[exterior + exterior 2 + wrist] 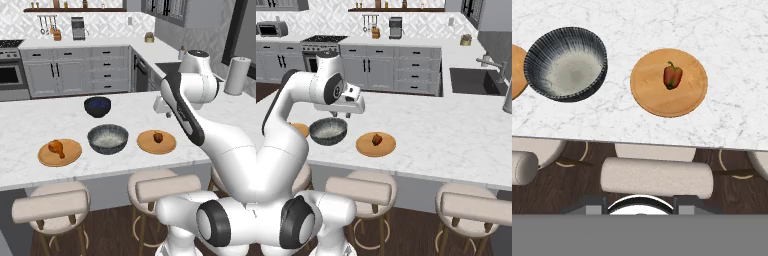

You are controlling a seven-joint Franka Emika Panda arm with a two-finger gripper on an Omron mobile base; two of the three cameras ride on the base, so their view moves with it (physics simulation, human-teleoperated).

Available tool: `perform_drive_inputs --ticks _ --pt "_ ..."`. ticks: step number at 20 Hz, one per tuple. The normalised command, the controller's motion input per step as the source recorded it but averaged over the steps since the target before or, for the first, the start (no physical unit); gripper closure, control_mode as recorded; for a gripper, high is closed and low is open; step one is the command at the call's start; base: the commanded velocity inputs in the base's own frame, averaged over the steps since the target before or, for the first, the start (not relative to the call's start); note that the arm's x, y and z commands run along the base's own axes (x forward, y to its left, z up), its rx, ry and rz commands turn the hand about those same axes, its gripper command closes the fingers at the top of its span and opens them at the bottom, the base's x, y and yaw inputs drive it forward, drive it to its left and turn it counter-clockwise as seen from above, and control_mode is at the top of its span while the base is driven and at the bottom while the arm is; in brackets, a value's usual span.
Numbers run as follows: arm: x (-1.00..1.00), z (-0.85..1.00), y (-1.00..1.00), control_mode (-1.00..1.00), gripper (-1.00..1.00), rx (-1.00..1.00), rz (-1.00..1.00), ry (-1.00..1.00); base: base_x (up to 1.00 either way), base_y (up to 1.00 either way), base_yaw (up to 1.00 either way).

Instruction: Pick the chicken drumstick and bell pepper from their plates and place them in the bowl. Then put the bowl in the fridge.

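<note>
Nothing is held by the pincer [340,114], hanging above the desk [30,120]; its opening cannot be told. The bell pepper [672,75] on its plate [647,95], below and ahead, should be approached from straight above and gripped across its body.

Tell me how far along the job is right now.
Nothing looks done yet: the chicken drumstick and the bell pepper each lie on their plates, and the grey bowl between them holds nothing. The gripper carries nothing above the counter. Both pick-ups and the fridge step remain.
</note>
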Motion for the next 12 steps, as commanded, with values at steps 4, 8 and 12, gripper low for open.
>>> perform_drive_inputs --ticks 4,8,12 --pt "0.0 0.0 0.0 1.0 -1.0 0.0 0.0 0.0 0.0 0.0 0.0" --pt "0.0 0.0 0.0 1.0 -1.0 0.0 0.0 0.0 0.0 0.0 0.0" --pt "0.0 0.0 0.0 1.0 -1.0 0.0 0.0 0.0 -0.07 0.01 0.0"
